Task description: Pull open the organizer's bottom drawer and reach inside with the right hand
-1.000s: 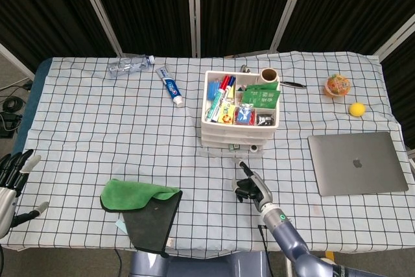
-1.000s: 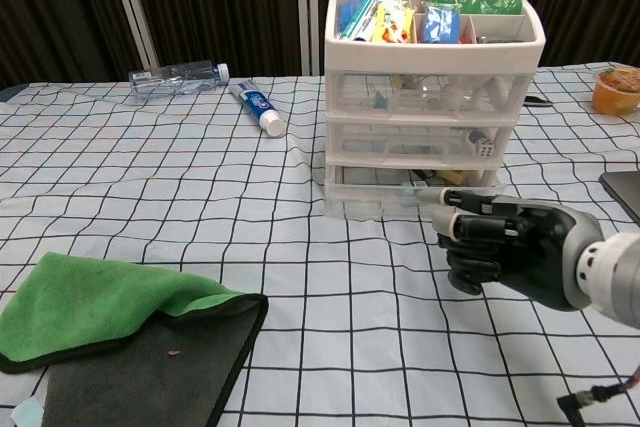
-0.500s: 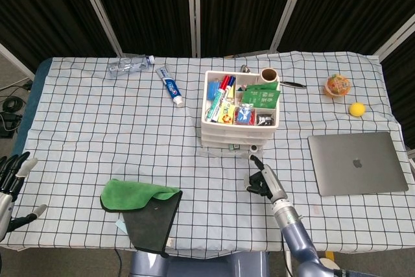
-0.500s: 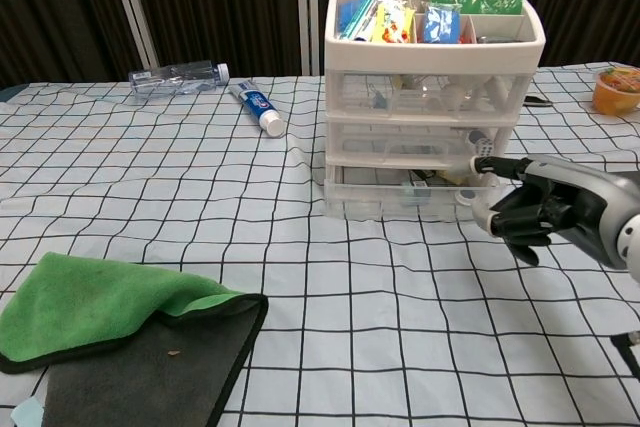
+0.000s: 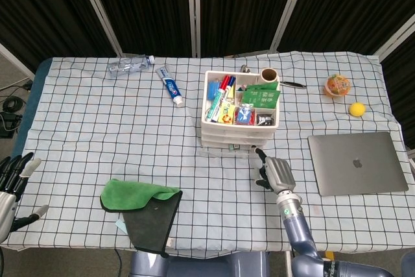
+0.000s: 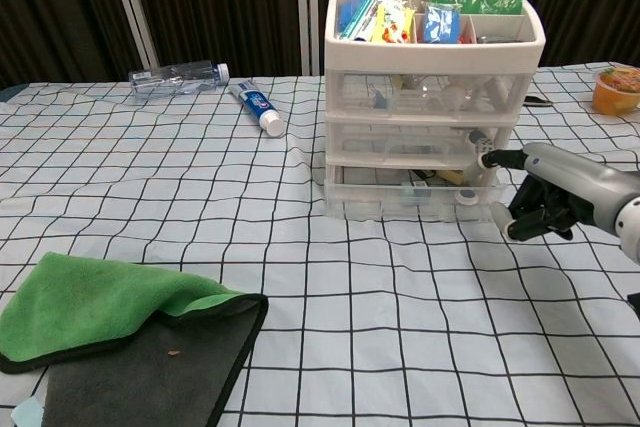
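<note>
At table centre stands the white organizer (image 5: 241, 107), its bottom drawer (image 6: 408, 192) drawn out slightly. Right hand (image 6: 553, 201) lies just beside the drawer's right front corner, one fingertip extended toward it, remaining fingers curled and holding nothing. Left hand (image 5: 11, 183) hangs off the table's left edge, fingers spread and empty.
</note>
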`<state>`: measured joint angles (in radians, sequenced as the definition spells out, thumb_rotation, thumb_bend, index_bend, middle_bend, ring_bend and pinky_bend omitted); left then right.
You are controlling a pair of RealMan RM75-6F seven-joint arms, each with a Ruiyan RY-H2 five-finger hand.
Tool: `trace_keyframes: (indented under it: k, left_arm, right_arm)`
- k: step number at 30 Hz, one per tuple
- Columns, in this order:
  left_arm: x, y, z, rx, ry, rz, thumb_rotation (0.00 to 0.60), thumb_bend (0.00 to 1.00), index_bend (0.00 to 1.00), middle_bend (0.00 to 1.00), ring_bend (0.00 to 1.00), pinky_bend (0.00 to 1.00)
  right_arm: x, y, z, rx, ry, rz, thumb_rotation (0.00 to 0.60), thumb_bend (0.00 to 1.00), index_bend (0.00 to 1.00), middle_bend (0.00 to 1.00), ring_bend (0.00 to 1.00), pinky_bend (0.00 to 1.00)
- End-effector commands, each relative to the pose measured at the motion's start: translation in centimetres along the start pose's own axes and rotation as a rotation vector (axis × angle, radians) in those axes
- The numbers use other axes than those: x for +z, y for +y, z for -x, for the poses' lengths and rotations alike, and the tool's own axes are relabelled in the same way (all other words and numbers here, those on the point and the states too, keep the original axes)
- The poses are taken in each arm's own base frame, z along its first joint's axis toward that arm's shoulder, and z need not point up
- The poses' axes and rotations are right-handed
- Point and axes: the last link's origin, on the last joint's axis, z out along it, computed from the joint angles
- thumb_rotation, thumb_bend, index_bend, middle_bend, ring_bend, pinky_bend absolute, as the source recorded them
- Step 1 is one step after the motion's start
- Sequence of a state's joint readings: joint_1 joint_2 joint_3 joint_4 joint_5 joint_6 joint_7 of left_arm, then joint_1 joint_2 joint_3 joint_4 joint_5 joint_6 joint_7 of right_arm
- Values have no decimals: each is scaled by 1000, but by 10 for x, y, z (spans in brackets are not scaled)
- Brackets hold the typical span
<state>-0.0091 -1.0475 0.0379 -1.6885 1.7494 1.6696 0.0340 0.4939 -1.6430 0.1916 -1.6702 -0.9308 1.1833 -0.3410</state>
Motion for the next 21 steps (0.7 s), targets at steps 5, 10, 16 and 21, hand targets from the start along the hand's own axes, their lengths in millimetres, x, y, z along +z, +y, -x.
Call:
trace_keyframes:
  k: [5, 10, 16, 21]
  left_arm:
    - [0, 0, 0, -1, -5, 1, 600, 0, 0, 0, 0, 0]
    - [0, 0, 1, -3, -9, -1, 600, 0, 0, 0, 0, 0]
    - [1, 0, 1, -3, -12, 2, 600, 0, 0, 0, 0, 0]
    - [1, 0, 1, -2, -16, 3, 600, 0, 0, 0, 0, 0]
  right_arm:
    - [1, 1, 6, -64, 0, 0, 600, 586, 253, 983, 954, 808]
    - [3, 2, 11, -73, -7, 8, 600, 593, 253, 983, 954, 808]
    - [5, 3, 12, -80, -7, 16, 600, 602, 253, 983, 955, 808]
    - [7, 5, 14, -80, -8, 24, 600, 631, 441, 990, 955, 809]
